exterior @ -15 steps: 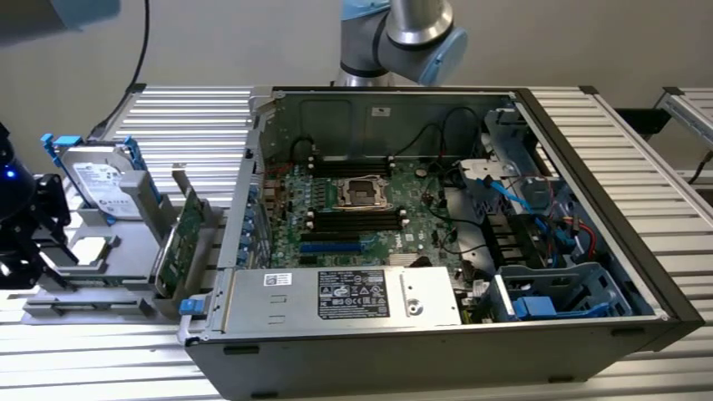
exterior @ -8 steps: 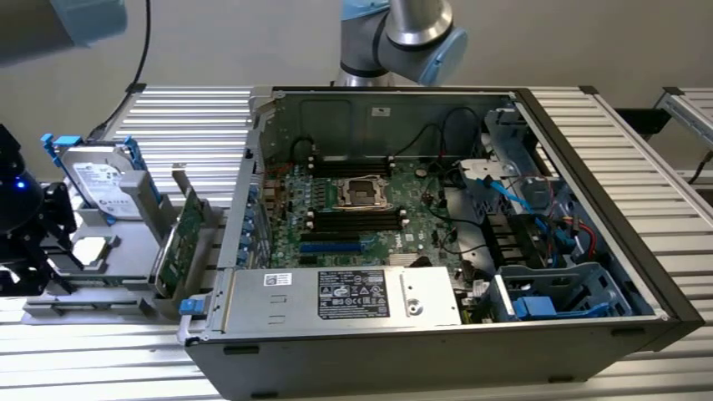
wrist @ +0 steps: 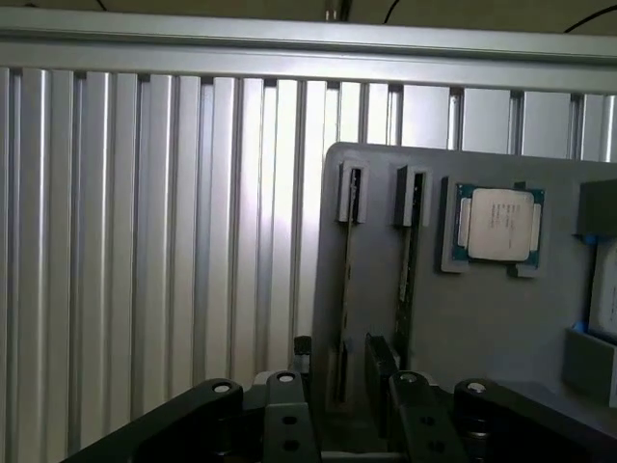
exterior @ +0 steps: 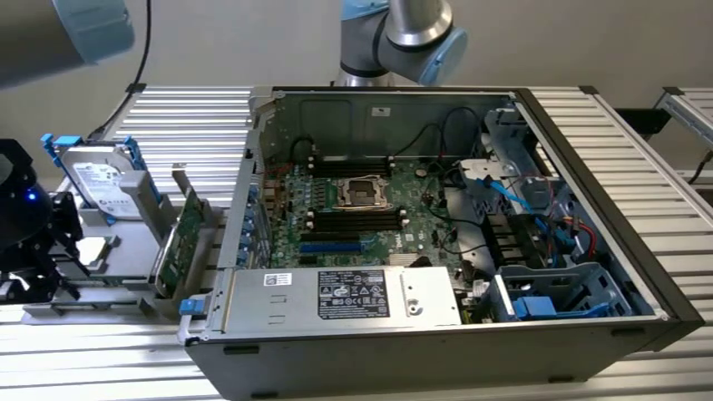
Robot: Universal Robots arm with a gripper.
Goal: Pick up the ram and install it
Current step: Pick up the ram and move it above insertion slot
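Gripper [wrist: 345,410] hangs open and empty above grey tray [wrist: 482,328], close to the ram [wrist: 407,260], which stands on edge in slotted holders [wrist: 413,198], likely so jaws can pinch its faces.

case [exterior: 446,368] 1 | hard drive [exterior: 100,180] 1 | expansion card [exterior: 179,242] 1 | processor [wrist: 497,224] 1 | ram [wrist: 408,270] 2

Arm [exterior: 407,25]: silver-grey rounded joints, pale blue end caps. Claw [wrist: 345,395]: matte black links, round silver screw heads.
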